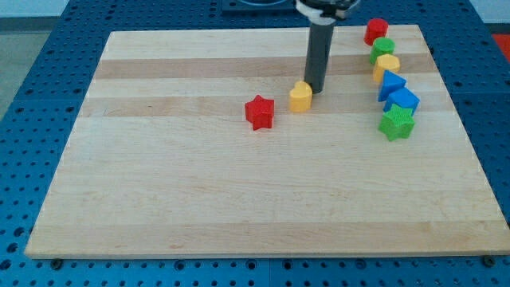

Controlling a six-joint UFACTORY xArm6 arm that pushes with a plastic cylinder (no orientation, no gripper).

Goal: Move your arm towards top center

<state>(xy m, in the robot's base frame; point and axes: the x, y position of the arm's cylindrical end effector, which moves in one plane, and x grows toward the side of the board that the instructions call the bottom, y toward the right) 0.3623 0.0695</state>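
My dark rod comes down from the view's top centre, and my tip (313, 88) rests on the wooden board (239, 199), touching or just right of a yellow heart block (300, 97). A red star block (260, 112) lies a little to the left of and below the yellow block. At the view's right a line of blocks runs downward: a red block (376, 31), a green block (382, 50), a yellow block (387, 67), a blue triangle block (392, 84), a blue block (404, 101) and a green star block (397, 123).
The wooden board lies on a blue perforated table (32, 119). The line of blocks sits near the board's right edge.
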